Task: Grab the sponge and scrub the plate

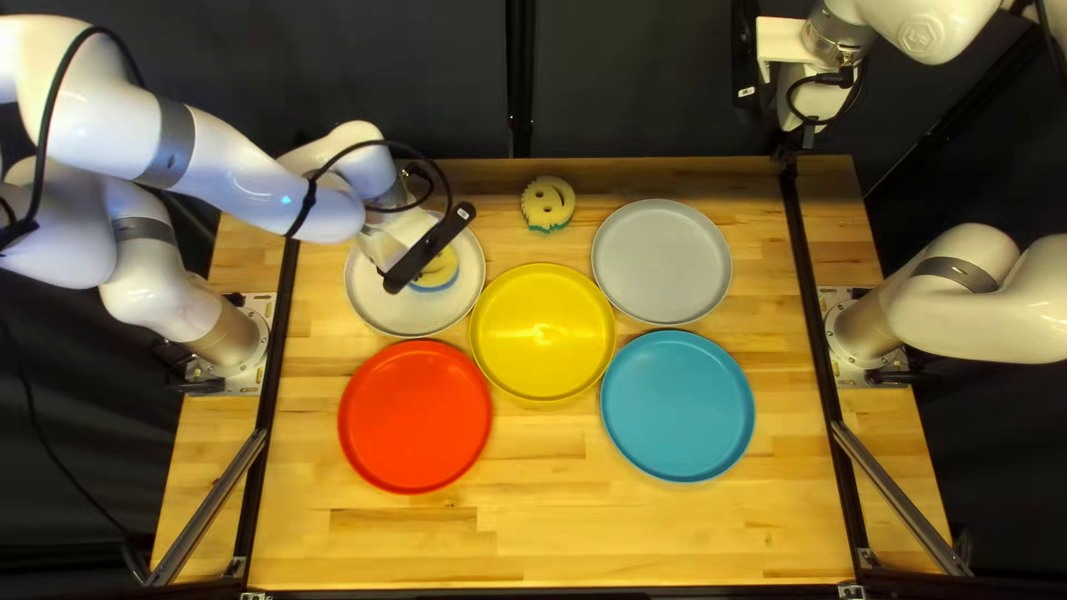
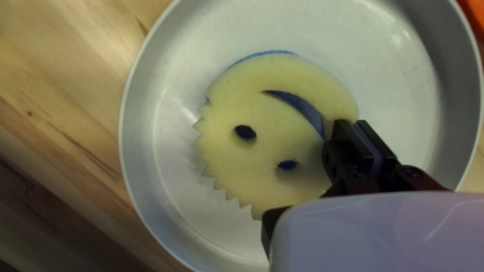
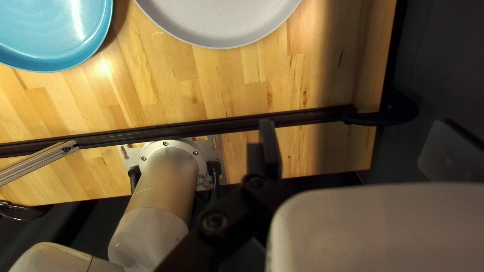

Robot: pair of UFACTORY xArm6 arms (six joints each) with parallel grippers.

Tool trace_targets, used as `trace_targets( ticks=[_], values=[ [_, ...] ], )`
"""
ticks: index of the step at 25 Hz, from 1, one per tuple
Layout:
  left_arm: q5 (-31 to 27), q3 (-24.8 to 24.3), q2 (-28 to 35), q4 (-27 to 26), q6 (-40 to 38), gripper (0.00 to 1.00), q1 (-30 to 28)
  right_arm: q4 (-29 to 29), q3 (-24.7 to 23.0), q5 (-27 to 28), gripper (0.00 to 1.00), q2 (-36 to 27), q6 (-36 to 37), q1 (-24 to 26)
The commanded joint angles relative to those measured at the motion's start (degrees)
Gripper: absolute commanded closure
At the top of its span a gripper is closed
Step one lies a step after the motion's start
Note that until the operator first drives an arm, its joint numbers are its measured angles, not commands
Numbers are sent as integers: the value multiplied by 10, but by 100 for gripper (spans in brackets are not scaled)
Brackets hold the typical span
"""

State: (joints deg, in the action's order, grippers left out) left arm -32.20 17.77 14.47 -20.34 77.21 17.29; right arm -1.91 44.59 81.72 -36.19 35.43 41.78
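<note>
Sponge, 1: within white plate, edge pinched by nearly closed left gripper. Right gripper, 1: wide apart, holding nothing. Step, as judged: scrubbing. Next: gentle downward pressure, short strokes, grip kept.

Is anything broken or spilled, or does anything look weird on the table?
Nothing stands out: no spill or break shows. The smiley sponge on the white plate has a jagged edge, but the other sponge has one too, so they're probably made that way.
</note>
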Motion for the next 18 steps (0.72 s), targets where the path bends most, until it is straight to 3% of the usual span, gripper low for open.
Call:
trace_targets(
  ticks=[1,11,18],
  values=[
    [-28,-44,66,20,-15,100,11,0,0,0,0,0,0,0],
    [-94,-108,183,52,-31,100,59,0,0,0,0,0,0,0],
    [-56,-86,122,34,-25,100,47,0,0,0,0,0,0,0]
  ],
)
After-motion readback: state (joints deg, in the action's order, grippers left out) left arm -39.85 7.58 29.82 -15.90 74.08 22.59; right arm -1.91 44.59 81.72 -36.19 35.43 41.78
